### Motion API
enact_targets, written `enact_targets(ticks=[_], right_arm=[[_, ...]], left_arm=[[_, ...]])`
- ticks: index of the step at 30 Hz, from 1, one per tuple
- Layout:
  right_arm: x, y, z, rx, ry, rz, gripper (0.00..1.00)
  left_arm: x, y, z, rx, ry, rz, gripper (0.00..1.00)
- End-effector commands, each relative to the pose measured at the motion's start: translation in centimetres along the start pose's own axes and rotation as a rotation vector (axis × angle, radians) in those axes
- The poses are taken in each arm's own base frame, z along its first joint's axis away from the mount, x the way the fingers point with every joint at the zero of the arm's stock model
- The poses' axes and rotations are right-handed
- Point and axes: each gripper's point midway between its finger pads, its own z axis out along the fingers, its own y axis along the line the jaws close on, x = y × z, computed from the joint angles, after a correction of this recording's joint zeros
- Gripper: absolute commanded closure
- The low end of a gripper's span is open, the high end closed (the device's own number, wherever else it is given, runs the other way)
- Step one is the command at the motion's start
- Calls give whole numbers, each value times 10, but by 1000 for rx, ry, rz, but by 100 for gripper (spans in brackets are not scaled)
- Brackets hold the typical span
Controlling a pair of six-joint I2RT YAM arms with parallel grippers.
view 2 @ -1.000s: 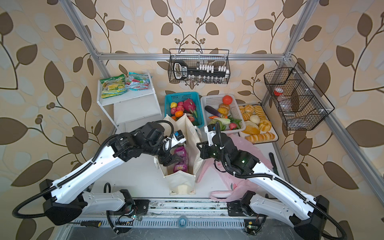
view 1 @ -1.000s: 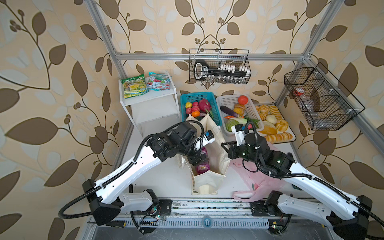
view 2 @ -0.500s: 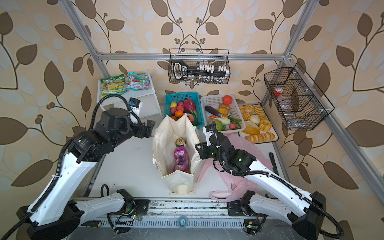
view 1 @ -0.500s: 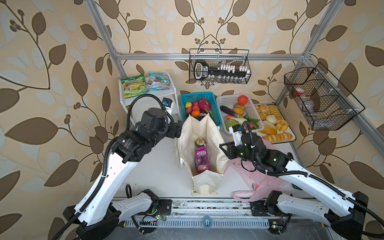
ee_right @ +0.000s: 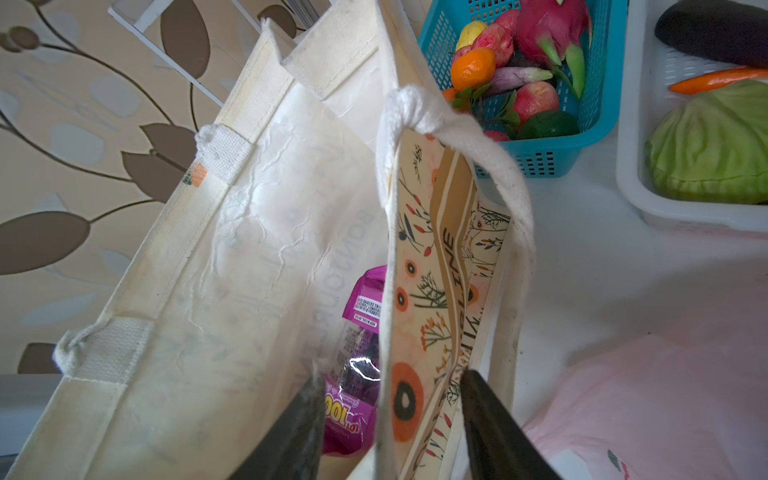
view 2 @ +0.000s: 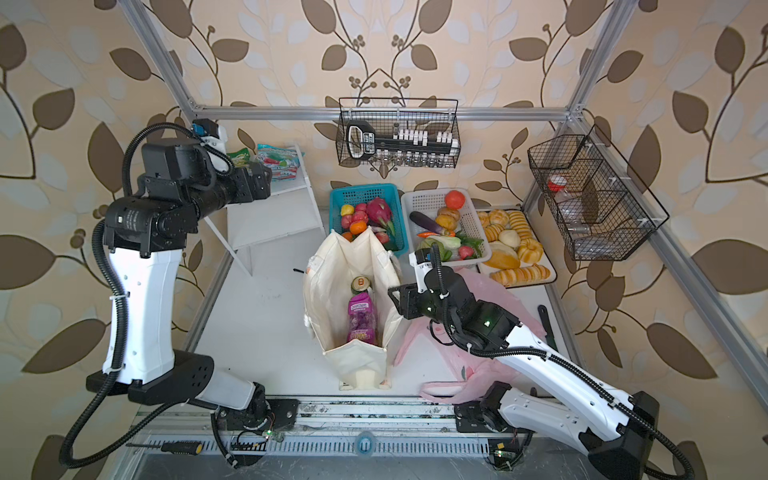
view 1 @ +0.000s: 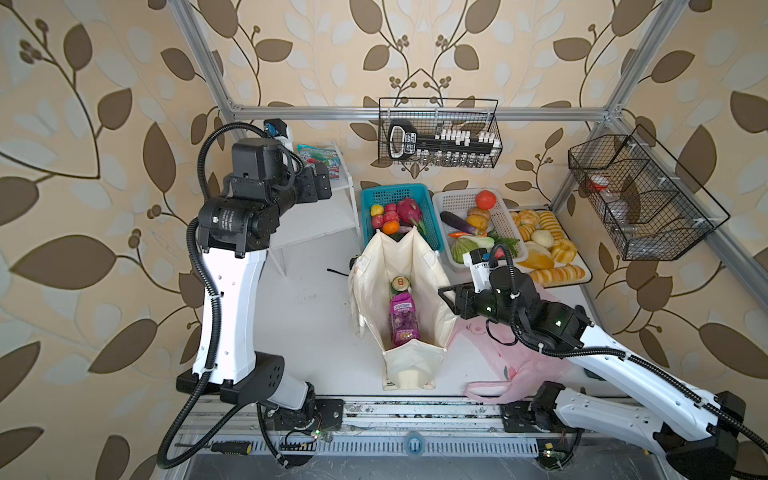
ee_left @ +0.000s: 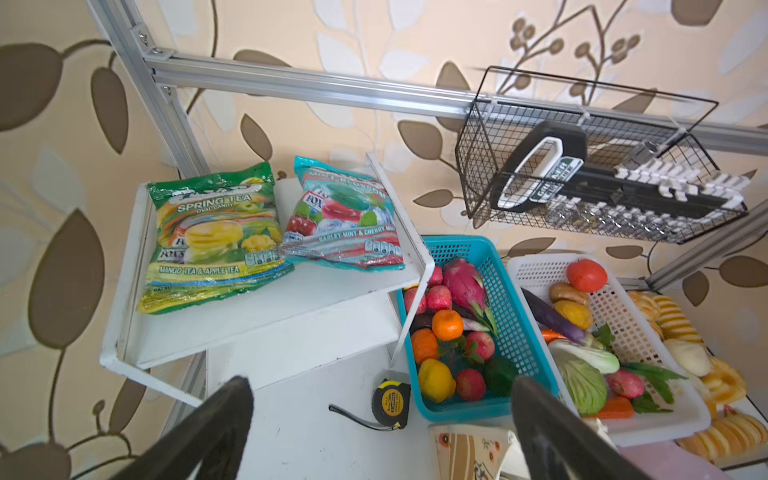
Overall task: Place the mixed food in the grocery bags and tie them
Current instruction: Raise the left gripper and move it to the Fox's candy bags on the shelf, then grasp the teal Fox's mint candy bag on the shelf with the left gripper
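The cream tote stands open mid-table, holding the purple pouch and the gold-topped can. My right gripper is open, one jaw on each side of the tote's right wall, not pinching it. The pink plastic bag lies crumpled under the right arm. My left gripper is open and empty, raised by the white shelf, where the teal-red packet lies. Toy fruit fills the teal basket.
A green-yellow packet shares the shelf. A white basket of vegetables and a bread tray sit at back right. A tape measure lies beside the teal basket. Wire baskets hang on the frame.
My left arm lifted out of the tote, leaving the purple pouch inside, and swung back left to the shelf with its jaws opening. The right gripper's jaws opened off the tote's wall.
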Motion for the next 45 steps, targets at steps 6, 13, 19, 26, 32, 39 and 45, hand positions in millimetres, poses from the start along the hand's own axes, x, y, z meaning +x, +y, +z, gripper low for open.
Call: enact_targets(ticks=[6,13,19,26,32,39,45], right_arm=[[-9,10,-6,-41,-17,6,44],[-4,12,-1,-52,7,8,43],[-4,11,0,-47,5,11,42],[-3,10,0,-42,10,10,41],[0,8,3,-36,19,22,40],[-1,7,4,-32,16,38,39],[1,6,4,-28,20,47,38]], left_arm=[[-2,26,58,127,77,-245,10],[-19,47,104,188,20,-296,10],[-20,68,135,205,11,-352,13],[-12,62,172,310,59,-382,20],[-1,70,191,285,83,-393,24],[-5,62,187,335,75,-380,54],[-27,51,167,388,8,-362,89]])
